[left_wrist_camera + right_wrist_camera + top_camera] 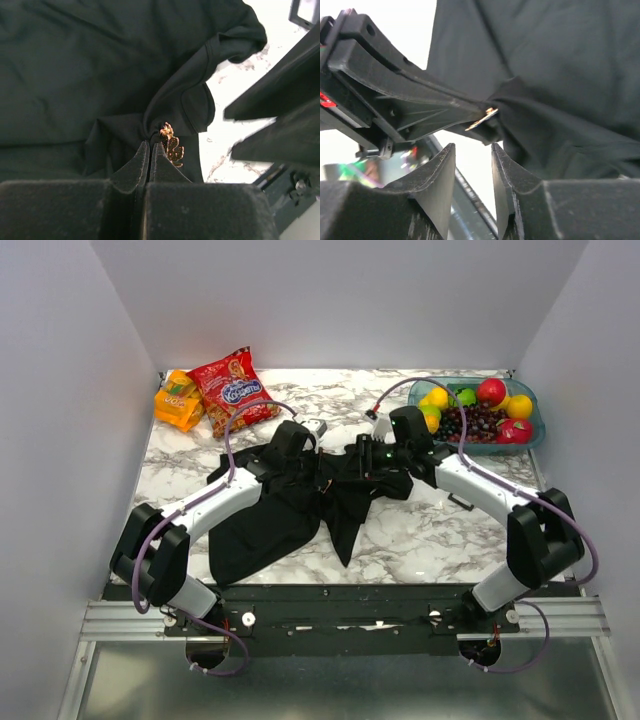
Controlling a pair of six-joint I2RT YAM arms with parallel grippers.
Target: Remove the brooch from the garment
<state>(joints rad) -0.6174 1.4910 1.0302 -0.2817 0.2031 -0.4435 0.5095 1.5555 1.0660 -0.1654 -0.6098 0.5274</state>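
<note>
The shirt [270, 525] lay crumpled at the middle of the marble surface [430, 530], one part trailing toward 7 o'clock. Both arms reached in over it and met above its upper part.

In the left wrist view, the left tool [151, 147] was closed, its two tips pinching a raised fold of the black cloth. The brooch [172, 144], small, gold-toned and glinting, sat on that fold, touching the tips at their 2 o'clock side. The cloth pulled into tight creases around the pinch.

In the right wrist view, the right tool [473, 146] stood open, with a clear gap between its fingers and nothing held. It hung just below the brooch, which showed edge-on at 12 o'clock from the gap, right at the tip of the left tool where it came in from 9 o'clock.

A bowl [538, 425] of fruit stood at 2 o'clock on the surface. A red snack bag [232, 388] and an orange packet [178, 400] lay at 11 o'clock, well apart from the shirt.
</note>
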